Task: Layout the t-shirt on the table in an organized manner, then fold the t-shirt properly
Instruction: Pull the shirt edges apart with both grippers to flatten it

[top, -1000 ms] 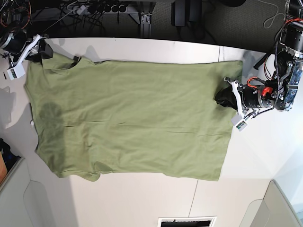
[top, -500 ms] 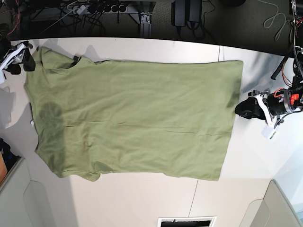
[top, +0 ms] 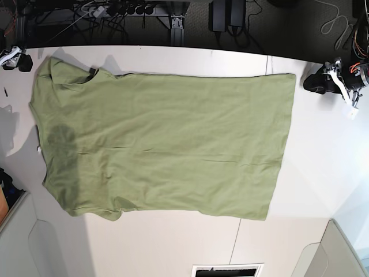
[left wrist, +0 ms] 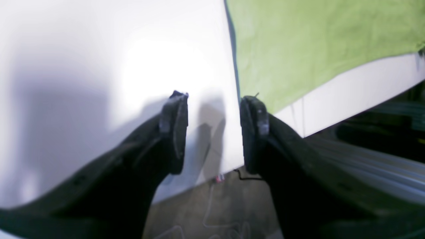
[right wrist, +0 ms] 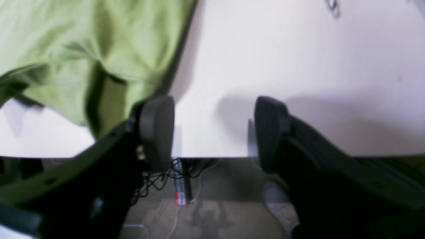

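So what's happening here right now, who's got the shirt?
Nobody has it. The t-shirt lies spread flat on the table, not yet folded. Both pincers are open and empty: the left pincer hangs past the hem-end corner, the right pincer by the collar-end corner, each over the table's far edge.

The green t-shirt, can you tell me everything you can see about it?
The t-shirt is plain olive green with no print, and looks like soft cotton. It lies spread flat on the white table, with only light wrinkles and a darker patch near the sleeve end. Its hem is the straight edge at the base view's right; the sleeves are at the left. One sleeve corner looks slightly folded. Nothing grips it: the left end effector and right end effector are both off it.
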Robot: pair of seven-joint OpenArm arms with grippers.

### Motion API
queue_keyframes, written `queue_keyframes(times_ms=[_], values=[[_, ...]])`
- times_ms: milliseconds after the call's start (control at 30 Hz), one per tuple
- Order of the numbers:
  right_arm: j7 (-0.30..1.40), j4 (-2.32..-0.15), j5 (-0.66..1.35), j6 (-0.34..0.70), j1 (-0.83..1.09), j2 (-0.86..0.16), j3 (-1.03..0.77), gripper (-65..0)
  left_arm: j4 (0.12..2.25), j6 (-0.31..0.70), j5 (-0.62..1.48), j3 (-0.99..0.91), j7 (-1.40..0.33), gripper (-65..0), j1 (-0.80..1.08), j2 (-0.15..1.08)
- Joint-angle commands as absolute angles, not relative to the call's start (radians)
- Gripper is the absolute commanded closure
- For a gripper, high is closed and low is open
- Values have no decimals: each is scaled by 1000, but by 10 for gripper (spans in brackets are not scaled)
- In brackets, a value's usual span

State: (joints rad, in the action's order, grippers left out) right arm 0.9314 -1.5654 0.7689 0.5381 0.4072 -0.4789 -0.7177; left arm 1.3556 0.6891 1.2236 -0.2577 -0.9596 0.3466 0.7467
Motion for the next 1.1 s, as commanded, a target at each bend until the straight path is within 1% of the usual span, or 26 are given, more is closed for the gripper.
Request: queue_keyframes(times_ms=[0,300,500,667,800,833,867,900,933,967,1000,1067], values=[[913,-1567,795,547,408,-498,-727,-380,1368,698,1242,-268,-951,-286,351,758],[917,-1554,847,558,377,-491,-726,-380,1369,698,1219,-266,-956,-286,352,656],[946,-1554,853,558,307,-423,-714,-380,1370,698,1213,-260,-955,-286,352,629],[963,-1554,841,557,308,-385,-652,-380,1370,698,1189,-260,-954,-286,352,612],[967,-1554,838,557,313,-361,-648,-380,1370,698,1185,-260,-955,-283,353,612],[969,-1554,842,557,313,-355,-648,-380,1370,698,1185,-260,-955,-265,352,612],[971,-1554,850,557,313,-350,-648,-379,1370,698,1185,-260,-955,-225,352,612],[976,-1554,864,557,313,-345,-648,-370,1370,698,1185,-260,-954,-174,352,612],[982,-1554,880,557,313,-341,-647,-345,1370,698,1186,-260,-954,-129,352,612],[989,-1554,892,557,313,-340,-647,-304,1370,698,1187,-260,-954,-89,352,612],[997,-1554,899,557,313,-337,-648,-255,1370,698,1188,-260,-954,-62,352,612],[1003,-1554,898,557,313,-336,-648,-130,1370,698,1197,-260,-955,-27,352,612]])
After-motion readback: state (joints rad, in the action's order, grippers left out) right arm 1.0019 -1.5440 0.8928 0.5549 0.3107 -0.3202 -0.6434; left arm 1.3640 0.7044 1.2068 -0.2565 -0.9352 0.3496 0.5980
